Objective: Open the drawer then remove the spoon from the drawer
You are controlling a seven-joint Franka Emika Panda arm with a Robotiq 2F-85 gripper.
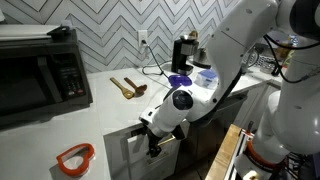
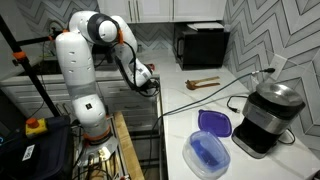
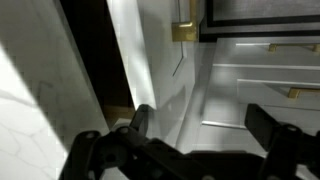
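Observation:
My gripper hangs below the counter's front edge, right in front of the grey-white drawer front. In the wrist view its two black fingers are spread wide and empty, with pale cabinet fronts behind them. One end of a brass bar handle shows above the fingers, apart from them. I cannot tell whether the drawer is open. The small tan spoon is hidden. The gripper also shows in an exterior view at the counter's edge.
On the counter are a pair of tan and brown wooden utensils, a black microwave, a coffee machine, blue containers and an orange ring-shaped item. A second brass handle shows to the right in the wrist view.

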